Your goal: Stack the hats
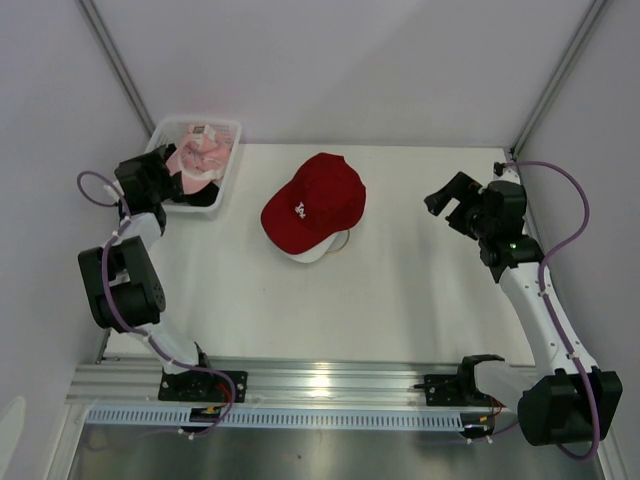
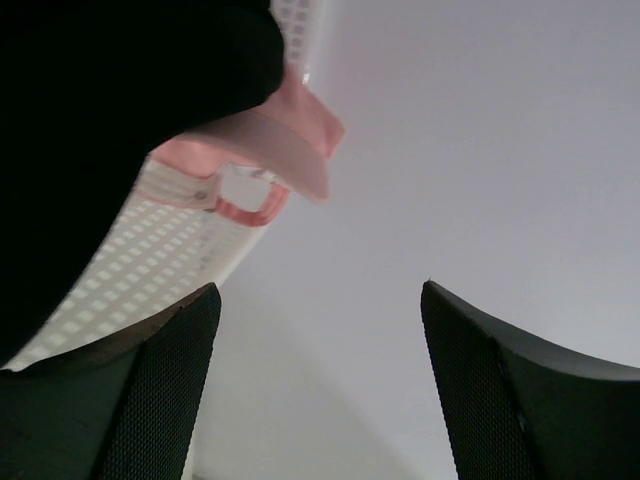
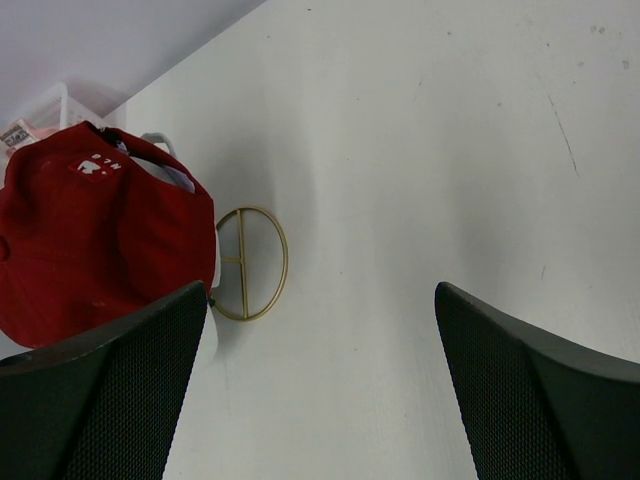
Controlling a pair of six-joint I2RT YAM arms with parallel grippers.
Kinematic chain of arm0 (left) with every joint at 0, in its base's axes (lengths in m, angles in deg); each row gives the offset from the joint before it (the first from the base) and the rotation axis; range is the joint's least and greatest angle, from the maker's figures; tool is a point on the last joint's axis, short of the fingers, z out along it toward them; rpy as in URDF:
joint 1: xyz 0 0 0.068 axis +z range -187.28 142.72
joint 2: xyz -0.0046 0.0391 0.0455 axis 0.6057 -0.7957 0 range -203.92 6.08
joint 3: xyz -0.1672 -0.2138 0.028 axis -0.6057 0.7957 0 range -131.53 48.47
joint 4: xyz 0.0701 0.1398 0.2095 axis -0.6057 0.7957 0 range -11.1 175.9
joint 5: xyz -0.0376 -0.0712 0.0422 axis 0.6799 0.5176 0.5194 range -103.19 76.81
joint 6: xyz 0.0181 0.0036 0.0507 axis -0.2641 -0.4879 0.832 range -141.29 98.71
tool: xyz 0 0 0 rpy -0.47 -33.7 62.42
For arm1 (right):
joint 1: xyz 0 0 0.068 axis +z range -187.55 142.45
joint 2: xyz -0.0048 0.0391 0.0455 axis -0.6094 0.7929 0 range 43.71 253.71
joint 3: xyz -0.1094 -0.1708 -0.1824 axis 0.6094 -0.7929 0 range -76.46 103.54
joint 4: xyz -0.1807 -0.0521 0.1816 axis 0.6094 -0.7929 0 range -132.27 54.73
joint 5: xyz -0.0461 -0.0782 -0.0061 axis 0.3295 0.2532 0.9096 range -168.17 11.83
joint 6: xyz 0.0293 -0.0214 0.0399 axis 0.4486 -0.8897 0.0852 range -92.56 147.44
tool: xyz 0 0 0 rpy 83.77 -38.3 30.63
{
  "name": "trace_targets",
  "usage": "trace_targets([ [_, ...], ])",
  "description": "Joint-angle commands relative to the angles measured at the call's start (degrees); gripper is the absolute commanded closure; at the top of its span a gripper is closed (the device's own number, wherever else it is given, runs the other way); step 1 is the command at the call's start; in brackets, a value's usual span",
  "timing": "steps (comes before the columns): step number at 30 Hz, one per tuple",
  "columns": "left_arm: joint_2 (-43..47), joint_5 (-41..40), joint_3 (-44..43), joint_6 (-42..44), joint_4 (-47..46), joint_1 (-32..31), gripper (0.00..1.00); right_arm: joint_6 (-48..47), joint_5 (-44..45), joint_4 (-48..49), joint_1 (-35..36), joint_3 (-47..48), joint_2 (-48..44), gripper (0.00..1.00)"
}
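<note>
Nearest the arm bases a metal rail (image 1: 330, 380) runs along the edge of the white table (image 1: 400, 300). Mid-table sits the stack: a red cap (image 1: 313, 203) on top of a white cap (image 1: 325, 250), of which only a pale edge shows at the near side. From the right wrist a gold wire stand (image 3: 250, 262) shows flat on the table, its ring poking out from under the stack. The red cap's long axis runs diagonally from near-left to far-right, and its small white logo faces the near-left end, which looks to be the brim end (the brim itself is hard to separate from the crown). The right gripper (image 1: 450, 205) hangs well apart from the stack on its right side, at about the same depth, fingers spread wide with nothing between them. Farther back at the far-left corner stands a white mesh basket (image 1: 228, 165) holding a pink cap (image 1: 200, 152) above a black cap (image 1: 200, 196); which way either one points I cannot tell. The left gripper (image 1: 170, 183) is at the basket's near-left rim, its fingers apart and gripping nothing. In its wrist view the black cap fills the upper left, the pink cap's strap and loop hang just past it, and the mesh wall lies just beside the left finger (image 2: 160, 390)
</note>
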Motion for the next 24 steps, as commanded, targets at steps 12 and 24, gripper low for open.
trace_targets([
  [12, -10.6, -4.4, -13.4, -13.6, 2.9, -1.0, 0.55, 0.9, 3.2, 1.6, 2.7, 0.9, 3.7, 0.00],
  [24, -11.4, -0.4, -15.1, -11.4, 1.2, -1.1, 0.99, 0.3, 3.5, 0.9, 3.1, 1.8, 4.3, 0.00],
])
